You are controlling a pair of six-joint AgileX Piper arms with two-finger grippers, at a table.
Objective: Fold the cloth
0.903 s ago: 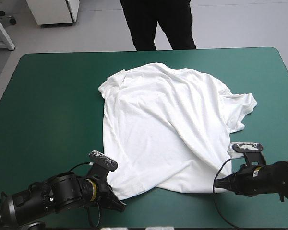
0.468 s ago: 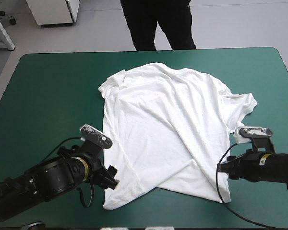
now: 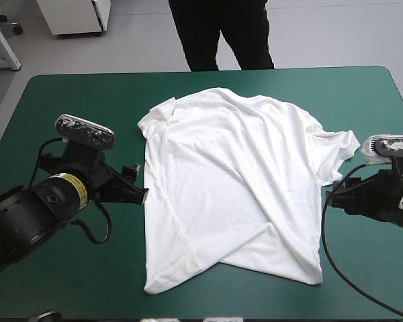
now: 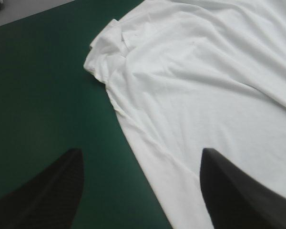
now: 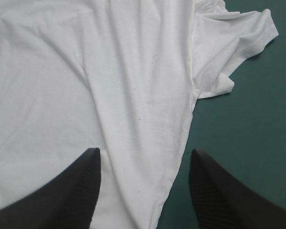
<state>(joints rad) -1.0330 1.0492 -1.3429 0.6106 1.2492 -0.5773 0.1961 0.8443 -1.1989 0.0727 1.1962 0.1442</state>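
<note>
Pincers both gape, and neither grips cloth. Left pincer (image 4: pixel 141 152): black fingers wide apart and straddling the near side edge of the T-shirt (image 3: pixel 235 181), one finger over the teal-green cover (image 3: pixel 67 100), the other over white fabric. Right pincer (image 5: pixel 144 152): equally wide, with the opposite side edge running out between its fingers. Neither one touches the cloth; both hang well above it. The T-shirt lies spread at the table's middle, collar toward the far edge and hem toward the near edge. It is not fully flat: a long diagonal crease crosses the body, the near hem corner on the right side is lapped over, and the right sleeve (image 3: pixel 339 151) is bunched just beside the right arm. The left sleeve (image 3: pixel 154 117) is curled at the shoulder. We judge that each arm stands at its own flank, about mid-length, so the two side edges can be taken together and kept square. No fold looks made yet, so the task is early. Smoothing the bunched sleeve first seems wise. Containers: we see none in any view.
</note>
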